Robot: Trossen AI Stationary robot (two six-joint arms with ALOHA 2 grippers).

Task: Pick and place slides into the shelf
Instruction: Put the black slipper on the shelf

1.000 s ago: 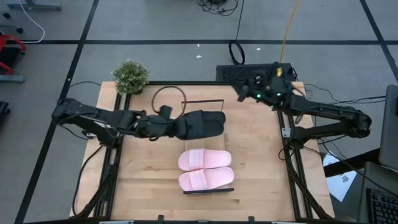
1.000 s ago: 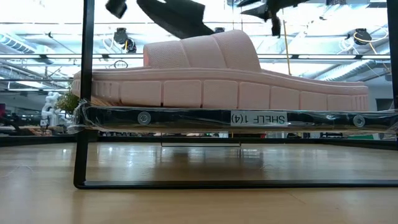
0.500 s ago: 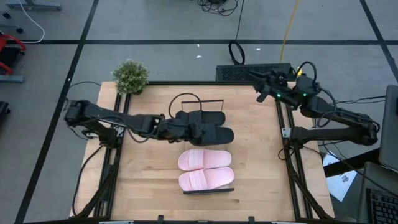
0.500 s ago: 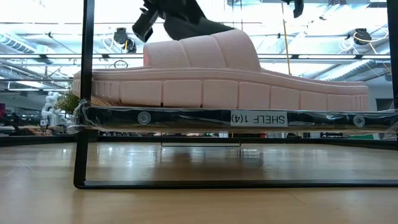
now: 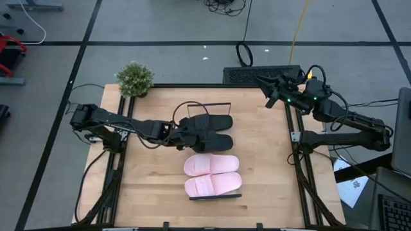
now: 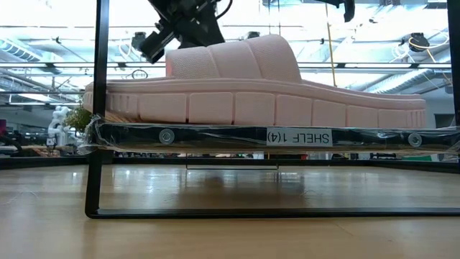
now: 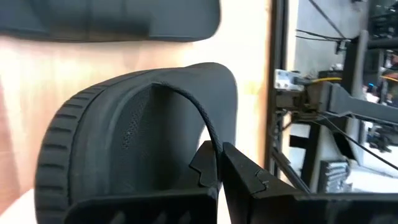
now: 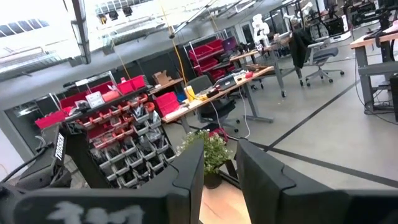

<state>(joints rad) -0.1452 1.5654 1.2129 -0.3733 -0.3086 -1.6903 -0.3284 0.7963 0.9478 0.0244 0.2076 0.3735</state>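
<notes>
Two pale pink slides (image 5: 212, 165) (image 5: 213, 185) lie side by side on the near half of the shelf (image 5: 215, 197). In the low view a pink slide (image 6: 251, 86) fills the shelf (image 6: 215, 137) and hides what is behind it. One black slide (image 5: 215, 122) lies at the shelf's far end. My left gripper (image 5: 182, 136) (image 7: 219, 165) is shut on the second black slide (image 5: 212, 140) between that one and the pink pair. My right gripper (image 5: 268, 97) (image 8: 221, 180) hovers open above the table's far right corner, touching nothing. My left gripper holds the black slide by the side of its strap (image 7: 214, 146): one finger (image 7: 202, 171) sits inside the strap's arch, the other (image 7: 249, 180) outside, and the strap's thin edge is pinched between them. It comes from the table's left. Whether the sole rests on the shelf is hidden by the pink slides.
A small potted plant (image 5: 135, 78) stands on the table's far left corner. A dark box (image 5: 257, 74) with cables sits just past the far edge. Bare wood lies left and right of the shelf, bounded by the dark frame rails (image 5: 298, 167).
My left gripper carried the black slide toward the table's right and near edge and lowered it, so it now lies beside the other black slide, level with it. My right arm drew back toward the far right corner.
</notes>
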